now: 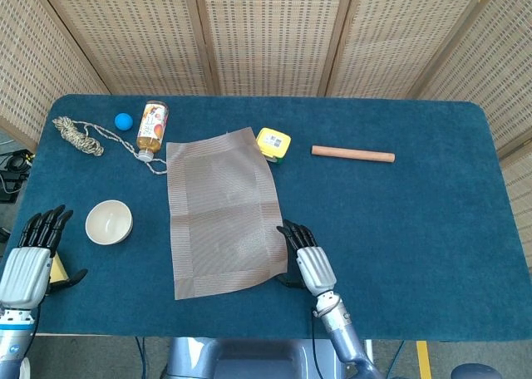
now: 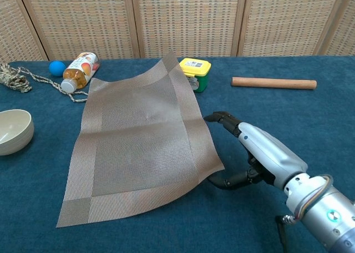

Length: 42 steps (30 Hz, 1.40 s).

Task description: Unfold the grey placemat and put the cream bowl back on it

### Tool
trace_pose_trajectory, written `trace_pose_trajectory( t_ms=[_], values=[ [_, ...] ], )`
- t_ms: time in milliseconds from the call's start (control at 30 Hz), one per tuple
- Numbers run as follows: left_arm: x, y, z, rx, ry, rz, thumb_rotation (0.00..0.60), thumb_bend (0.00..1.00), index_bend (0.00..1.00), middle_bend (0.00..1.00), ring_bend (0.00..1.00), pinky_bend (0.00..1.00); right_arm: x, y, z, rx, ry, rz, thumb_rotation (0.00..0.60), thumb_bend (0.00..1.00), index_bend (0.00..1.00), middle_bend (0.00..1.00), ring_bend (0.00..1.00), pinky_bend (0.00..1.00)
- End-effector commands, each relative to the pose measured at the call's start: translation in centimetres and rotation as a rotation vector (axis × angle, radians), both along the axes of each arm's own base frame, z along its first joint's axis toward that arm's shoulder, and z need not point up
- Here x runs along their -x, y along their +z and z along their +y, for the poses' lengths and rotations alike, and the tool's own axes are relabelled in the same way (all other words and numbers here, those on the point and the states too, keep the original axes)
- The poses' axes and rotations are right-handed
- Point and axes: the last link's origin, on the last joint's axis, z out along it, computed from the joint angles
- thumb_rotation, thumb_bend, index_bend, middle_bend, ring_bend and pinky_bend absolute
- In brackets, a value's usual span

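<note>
The grey placemat [image 1: 220,213] [image 2: 141,142] lies unfolded in the middle of the table. Its near right corner curls up off the cloth. My right hand [image 1: 304,263] [image 2: 260,153] is against the mat's right edge, fingers stretched out along it. Its thumb [image 2: 224,181] reaches under the raised corner, and nothing is pinched. The cream bowl [image 1: 109,222] [image 2: 13,132] stands upright on the cloth left of the mat. My left hand [image 1: 29,258] hovers at the table's near left corner, fingers straight, holding nothing.
Behind the mat lie a juice bottle [image 1: 151,126], a blue ball [image 1: 123,120], a coil of rope [image 1: 79,135], a green box with a yellow lid and a wooden dowel [image 1: 352,154]. A small yellow thing [image 1: 58,268] sits by my left hand. Wicker screens stand behind the table.
</note>
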Motion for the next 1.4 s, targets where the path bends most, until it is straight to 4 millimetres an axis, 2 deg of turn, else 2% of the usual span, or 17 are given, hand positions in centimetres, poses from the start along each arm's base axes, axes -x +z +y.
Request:
trace_pose_trajectory(
  t_ms=[33,133,333,500,667,933,1400],
  values=[
    [0.0,0.0,0.0,0.000,0.004,-0.003,0.600,0.02,0.00,0.00,0.00,0.00,0.1,-0.1,-0.2,0.026,-0.008,-0.003,0.600,0.40,0.40,0.00,0.00,0.00],
    [0.1,0.1,0.1,-0.002,0.008,-0.006,0.600,0.02,0.00,0.00,0.00,0.00,0.1,-0.3,-0.3,0.049,-0.020,-0.001,0.600,0.40,0.52,0.04,0.00,0.00],
    [0.1,0.1,0.2,-0.001,0.011,-0.008,0.600,0.02,0.00,0.00,0.00,0.00,0.2,-0.5,-0.5,0.054,-0.027,0.009,0.600,0.40,0.61,0.09,0.00,0.00],
    [0.1,0.1,0.2,0.000,0.012,-0.010,0.600,0.02,0.00,0.00,0.00,0.00,0.2,-0.6,-0.5,0.053,-0.027,0.009,0.600,0.41,0.62,0.09,0.00,0.00],
    [0.1,0.0,0.2,0.002,0.012,-0.013,0.600,0.02,0.00,0.00,0.00,0.00,0.2,-0.5,-0.5,0.051,-0.027,0.002,0.600,0.52,0.62,0.08,0.00,0.00],
    [0.2,0.0,0.2,0.005,0.014,-0.016,0.600,0.02,0.00,0.00,0.00,0.00,0.2,-0.5,-0.5,0.050,-0.031,0.000,0.600,0.60,0.64,0.09,0.00,0.00],
    [0.2,0.0,0.3,0.003,0.017,-0.018,0.600,0.02,0.00,0.00,0.00,0.00,0.1,0.4,0.3,0.054,-0.028,-0.017,0.600,0.59,0.72,0.12,0.00,0.00]
  ],
)
